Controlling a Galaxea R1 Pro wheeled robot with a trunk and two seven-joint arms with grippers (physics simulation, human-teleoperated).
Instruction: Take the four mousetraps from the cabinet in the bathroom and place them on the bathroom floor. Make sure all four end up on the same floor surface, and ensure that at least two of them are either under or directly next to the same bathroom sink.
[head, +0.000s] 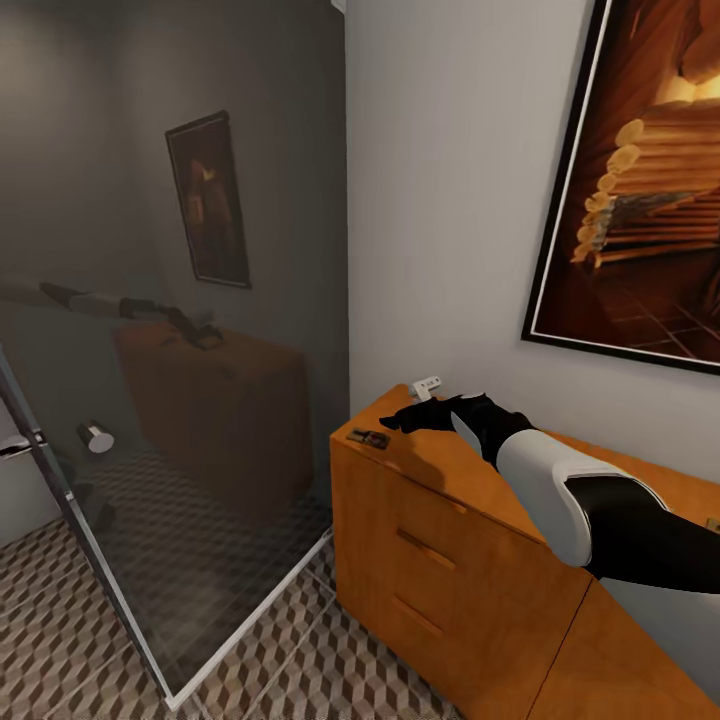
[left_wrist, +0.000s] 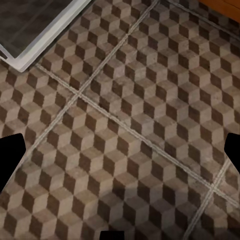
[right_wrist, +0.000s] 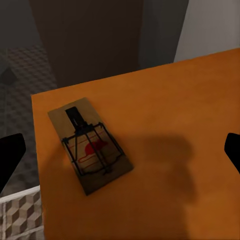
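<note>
My right arm's white and black forearm fills the near foreground of the head view, reaching out over the cabinet, a low orange-brown dresser with bar handles. At its end my right gripper hovers above the cabinet top near the far corner. In the right wrist view its 2 dark fingertips sit wide apart at the frame edges, so it is released and carries nothing.

Just beyond the gripper, 1 mousetrap lies flat on the cabinet top close to that corner, wire parts up and a red mark on its board. A small white object rests on the cabinet against the wall behind it.

Beside the cabinet stands a glass shower screen, and below it the cube-patterned bathroom floor. My left gripper hangs released over those tiles, empty.

I judge this the pickup step. Next I would lower the right gripper straight over the trap and pinch its thin board carefully.
</note>
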